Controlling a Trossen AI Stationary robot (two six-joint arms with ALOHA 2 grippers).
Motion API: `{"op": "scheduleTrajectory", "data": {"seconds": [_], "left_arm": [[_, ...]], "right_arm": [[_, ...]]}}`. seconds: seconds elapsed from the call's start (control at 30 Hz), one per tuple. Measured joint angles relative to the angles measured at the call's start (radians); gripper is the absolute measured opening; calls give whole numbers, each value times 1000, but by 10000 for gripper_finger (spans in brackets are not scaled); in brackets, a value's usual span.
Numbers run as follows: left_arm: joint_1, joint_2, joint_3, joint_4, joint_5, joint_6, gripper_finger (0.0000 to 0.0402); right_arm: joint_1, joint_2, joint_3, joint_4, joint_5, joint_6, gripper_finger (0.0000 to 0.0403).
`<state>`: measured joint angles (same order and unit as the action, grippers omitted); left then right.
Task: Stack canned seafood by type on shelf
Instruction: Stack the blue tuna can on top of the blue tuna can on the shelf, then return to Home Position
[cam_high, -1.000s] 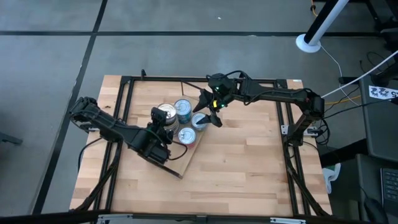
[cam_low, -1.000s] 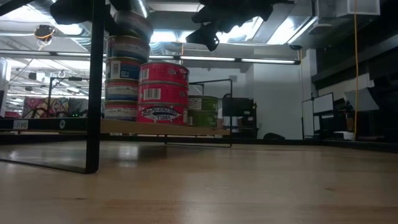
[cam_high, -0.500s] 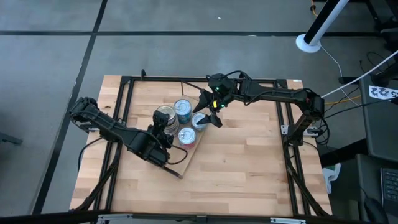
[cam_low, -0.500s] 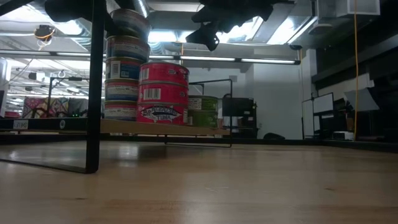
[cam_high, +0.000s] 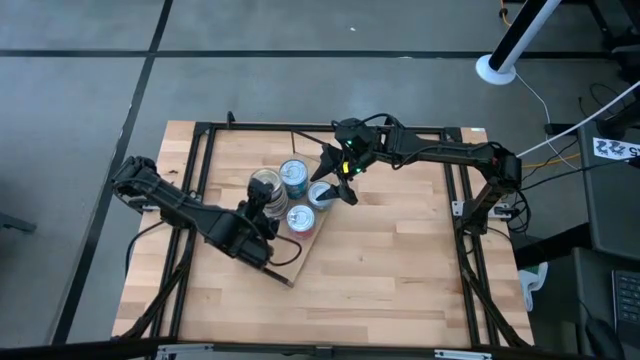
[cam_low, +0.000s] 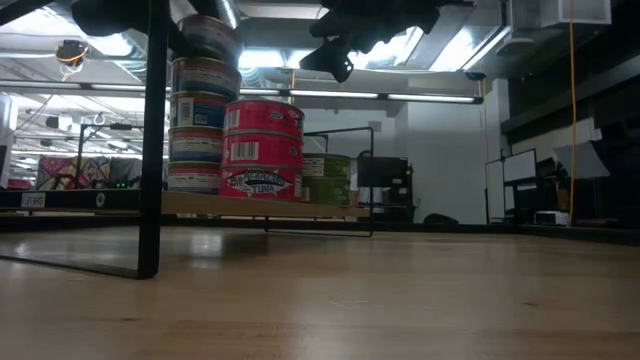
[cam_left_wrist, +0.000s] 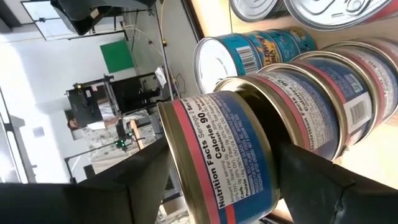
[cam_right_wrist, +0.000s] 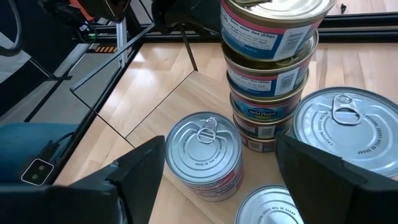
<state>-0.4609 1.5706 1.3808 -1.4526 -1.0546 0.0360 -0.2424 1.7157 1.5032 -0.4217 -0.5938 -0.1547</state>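
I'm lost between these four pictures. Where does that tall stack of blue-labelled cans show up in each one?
High view: tall stack of cans seen from above, on the shelf, at the left gripper.
Low view: far left, beside the red tins.
Left wrist view: centre, lying sideways.
Right wrist view: top centre.
Shared landmark: the shelf under the cans.
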Motion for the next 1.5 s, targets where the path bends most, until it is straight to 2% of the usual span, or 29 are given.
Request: {"op": "scheduleTrajectory", "data": {"seconds": [0.27, 0.57, 0.8, 1.0, 1.33, 1.5], "left_arm": [[11, 0, 0, 103, -2, 123, 269], [11, -2, 7, 100, 11, 138, 269], [10, -2, 49, 102, 24, 123, 269], [12, -3, 56, 100, 116, 117, 269], [9, -3, 58, 99, 116, 90, 269], [-5, -11, 121, 83, 118, -4, 269]], "right_arm": [[0, 0, 0, 0, 0, 0, 303], [0, 0, 0, -11, 0, 0, 303], [0, 0, 0, -30, 0, 0, 303], [0, 0, 0, -30, 0, 0, 303], [0, 0, 0, -31, 0, 0, 303], [0, -33, 0, -62, 11, 0, 303]]}}
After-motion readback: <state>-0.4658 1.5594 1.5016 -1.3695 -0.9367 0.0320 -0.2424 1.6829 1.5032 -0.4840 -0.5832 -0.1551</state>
